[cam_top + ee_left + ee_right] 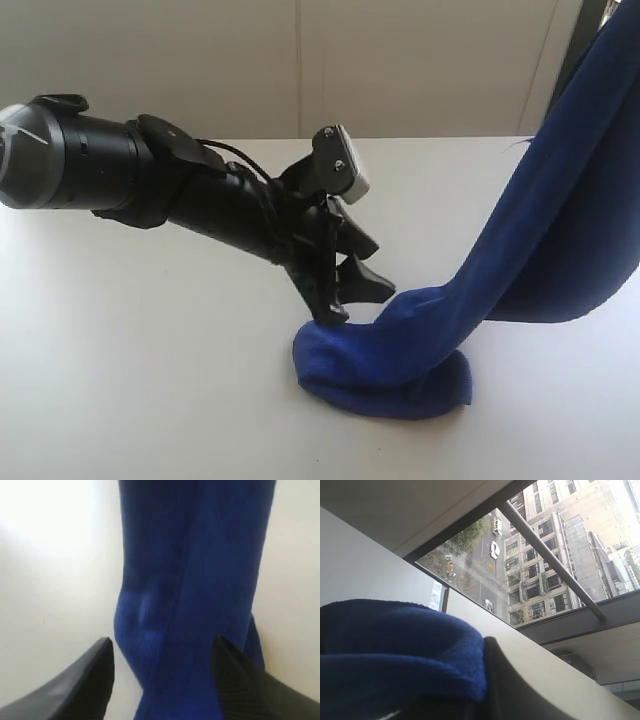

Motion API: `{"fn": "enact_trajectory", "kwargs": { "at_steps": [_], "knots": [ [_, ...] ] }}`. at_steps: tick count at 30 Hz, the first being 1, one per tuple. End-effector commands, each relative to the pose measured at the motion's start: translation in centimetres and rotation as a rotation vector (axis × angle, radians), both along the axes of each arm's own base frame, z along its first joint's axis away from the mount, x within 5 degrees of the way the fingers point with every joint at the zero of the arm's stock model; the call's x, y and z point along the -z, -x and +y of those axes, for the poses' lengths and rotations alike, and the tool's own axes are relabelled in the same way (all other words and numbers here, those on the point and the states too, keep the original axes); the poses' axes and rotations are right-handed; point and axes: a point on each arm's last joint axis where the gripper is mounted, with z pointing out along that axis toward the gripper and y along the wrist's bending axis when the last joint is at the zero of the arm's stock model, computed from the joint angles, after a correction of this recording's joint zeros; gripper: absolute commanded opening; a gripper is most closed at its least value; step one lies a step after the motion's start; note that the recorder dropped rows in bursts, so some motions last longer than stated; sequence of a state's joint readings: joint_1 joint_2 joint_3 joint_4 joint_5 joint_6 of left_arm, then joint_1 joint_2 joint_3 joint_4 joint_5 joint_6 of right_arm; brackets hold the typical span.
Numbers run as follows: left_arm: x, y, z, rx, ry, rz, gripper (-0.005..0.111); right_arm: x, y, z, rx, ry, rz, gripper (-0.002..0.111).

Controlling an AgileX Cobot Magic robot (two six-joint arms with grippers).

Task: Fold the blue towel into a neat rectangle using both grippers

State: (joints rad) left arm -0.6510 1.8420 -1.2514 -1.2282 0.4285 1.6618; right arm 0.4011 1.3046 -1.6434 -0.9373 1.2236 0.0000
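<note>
Hanging from my right gripper (470,700), clamped on it high at the right, the blue towel (540,230) ran down to a bunched end on the table (150,380). My left gripper (358,300) stood open there, above the cloth. Risk: the raised side could drag the loose heap sideways and leave a crooked, creased fold.

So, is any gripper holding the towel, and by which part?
The right gripper holds the towel by its raised end, beyond the exterior view's edge. The left gripper stands open at the bunched end on the table and grips nothing.
</note>
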Motion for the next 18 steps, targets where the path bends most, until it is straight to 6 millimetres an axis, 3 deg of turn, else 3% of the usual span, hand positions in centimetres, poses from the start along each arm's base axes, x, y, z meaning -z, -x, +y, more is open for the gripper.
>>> {"fn": "enact_trajectory", "kwargs": {
  "at_steps": [1, 4, 7, 9, 11, 15, 18],
  "knots": [
    [-2.2, 0.5, -1.1, 0.093, 0.258, -0.085, 0.062, -0.4, 0.3, -0.2, 0.000, -0.006, -0.016, 0.000],
    [-2.8, 0.3, -1.2, 0.081, 0.312, -0.122, 0.062, -0.4, 0.3, -0.1, -0.001, -0.008, -0.015, 0.000],
    [-1.9, -0.9, -0.7, -0.058, 0.203, -0.134, 0.059, -0.5, 0.3, -0.2, 0.004, 0.000, -0.019, 0.000],
    [-1.1, -1.5, -0.1, -0.165, 0.140, -0.106, 0.051, -0.7, 0.3, -0.4, 0.018, 0.029, -0.031, 0.000],
    [-0.4, -1.5, 0.2, -0.193, 0.096, -0.092, 0.035, -1.0, 0.4, -0.7, 0.039, 0.069, -0.050, 0.000],
    [1.0, -0.2, 0.4, -0.063, 0.030, -0.075, 0.000, -1.8, 0.8, -1.3, 0.079, 0.137, -0.093, 0.000],
    [1.7, 0.1, 0.7, -0.047, -0.023, -0.060, 0.006, -1.8, 0.9, -1.2, 0.081, 0.111, -0.101, 0.000]
  ]
}}
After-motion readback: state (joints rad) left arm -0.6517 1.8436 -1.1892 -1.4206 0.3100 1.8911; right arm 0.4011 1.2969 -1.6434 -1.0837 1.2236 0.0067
